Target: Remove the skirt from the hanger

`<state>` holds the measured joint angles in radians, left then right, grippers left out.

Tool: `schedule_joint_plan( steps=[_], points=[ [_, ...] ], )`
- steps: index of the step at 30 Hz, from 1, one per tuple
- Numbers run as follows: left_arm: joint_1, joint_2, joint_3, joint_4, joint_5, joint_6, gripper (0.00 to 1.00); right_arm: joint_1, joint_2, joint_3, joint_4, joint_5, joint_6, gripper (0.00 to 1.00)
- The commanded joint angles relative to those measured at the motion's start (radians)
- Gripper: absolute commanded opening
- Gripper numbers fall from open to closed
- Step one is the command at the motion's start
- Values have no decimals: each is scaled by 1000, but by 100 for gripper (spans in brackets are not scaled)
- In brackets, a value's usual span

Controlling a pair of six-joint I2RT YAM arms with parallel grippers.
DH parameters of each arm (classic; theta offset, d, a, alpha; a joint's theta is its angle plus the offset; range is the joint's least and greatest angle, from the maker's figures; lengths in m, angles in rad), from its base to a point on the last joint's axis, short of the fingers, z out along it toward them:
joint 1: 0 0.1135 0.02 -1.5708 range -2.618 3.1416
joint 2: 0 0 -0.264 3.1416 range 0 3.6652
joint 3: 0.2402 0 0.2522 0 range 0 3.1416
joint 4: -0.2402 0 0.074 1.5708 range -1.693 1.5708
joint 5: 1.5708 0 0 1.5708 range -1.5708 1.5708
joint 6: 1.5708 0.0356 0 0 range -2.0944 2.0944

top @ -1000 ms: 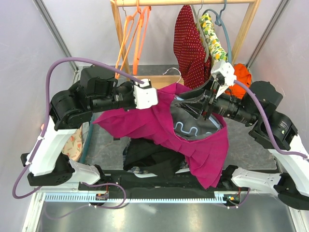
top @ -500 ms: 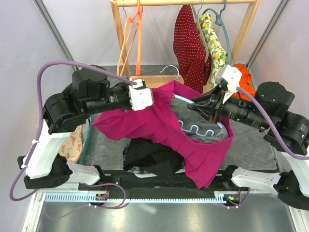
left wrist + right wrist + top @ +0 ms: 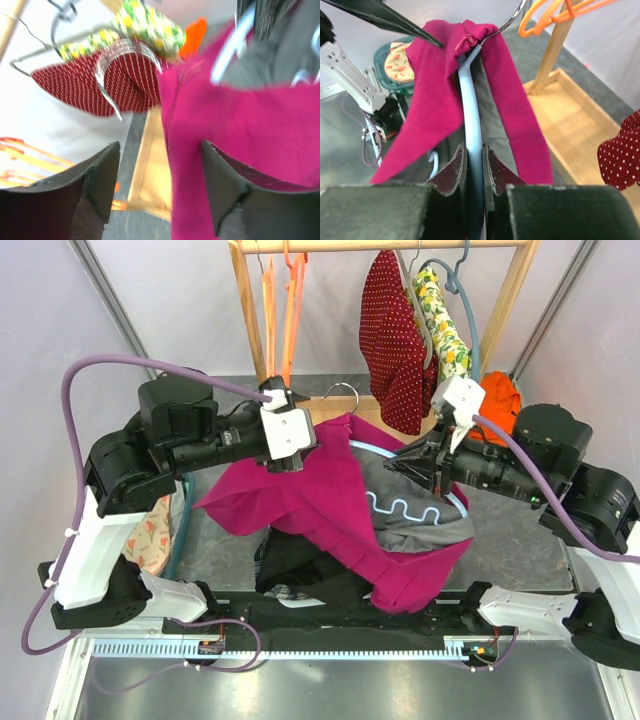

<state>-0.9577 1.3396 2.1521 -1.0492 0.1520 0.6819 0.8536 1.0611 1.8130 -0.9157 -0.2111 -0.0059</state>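
Observation:
The magenta skirt (image 3: 320, 500) hangs over a light blue hanger (image 3: 385, 452) with a metal hook (image 3: 342, 390), above the table's middle. My right gripper (image 3: 425, 465) is shut on the hanger's bar. In the right wrist view the bar (image 3: 470, 100) runs between the pads of that gripper (image 3: 474, 150), with skirt cloth (image 3: 432, 90) falling on both sides. My left gripper (image 3: 285, 462) is at the skirt's upper left edge, open. In the left wrist view, that gripper (image 3: 159, 150) has the skirt's edge (image 3: 240, 135) passing loosely between its wide-apart fingers.
A wooden rack (image 3: 250, 310) behind holds orange hangers (image 3: 280, 310), a red dotted garment (image 3: 395, 330) and a lemon-print garment (image 3: 445, 325). Orange cloth (image 3: 500, 395) lies at back right. Dark clothes (image 3: 310, 565) lie under the skirt. A teal basket (image 3: 178, 530) stands at left.
My left gripper has opened and let go of the skirt. The right gripper has closed tighter on the hanger and shifted slightly right.

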Motion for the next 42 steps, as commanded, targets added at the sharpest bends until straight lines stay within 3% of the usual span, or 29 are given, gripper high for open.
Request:
schedule_joint_plan(
  steps=[1, 4, 8, 21, 23, 24, 25, 26, 34, 36, 37, 39, 40, 42],
  points=[
    [-3, -13, 3, 120, 15, -45, 78, 1, -47, 123, 107, 141, 31, 0],
    [-3, -46, -55, 133, -15, -45, 83, 1, -134, 146, 159, 241, 18, 0],
    [-3, -79, -103, 140, -43, -42, 85, 1, -184, 172, 146, 254, 32, 0],
    [-1, -80, -159, 192, -94, -22, 86, 1, -145, 169, 25, 79, 93, 0],
    [0, -77, -162, 192, -92, -6, 68, 1, -150, 170, 17, 93, 93, 0],
    [0, -76, -166, 189, -89, -2, 53, 1, -156, 172, 15, 104, 90, 0],
    [-1, -76, -164, 187, -89, -2, 12, 1, -167, 175, 14, 139, 89, 0],
    [-1, -77, -164, 186, -103, 1, 2, 1, -173, 178, 3, 160, 87, 0],
    [19, -94, -199, 253, -230, 31, 2, 1, -234, 236, -74, 360, 55, 0],
    [40, -102, -212, 279, -250, 34, 4, 1, -248, 227, -86, 392, 55, 0],
    [46, -106, -219, 284, -252, 39, 15, 1, -259, 229, -95, 398, 57, 0],
    [53, -118, -248, 291, -252, 44, 47, 1, -263, 238, -100, 406, 55, 0],
    [53, -129, -261, 291, -250, 44, 83, -1, -263, 243, -100, 404, 53, 0],
    [53, -137, -279, 293, -255, 21, 98, 1, -259, 259, -100, 404, 46, 0]
  ],
)
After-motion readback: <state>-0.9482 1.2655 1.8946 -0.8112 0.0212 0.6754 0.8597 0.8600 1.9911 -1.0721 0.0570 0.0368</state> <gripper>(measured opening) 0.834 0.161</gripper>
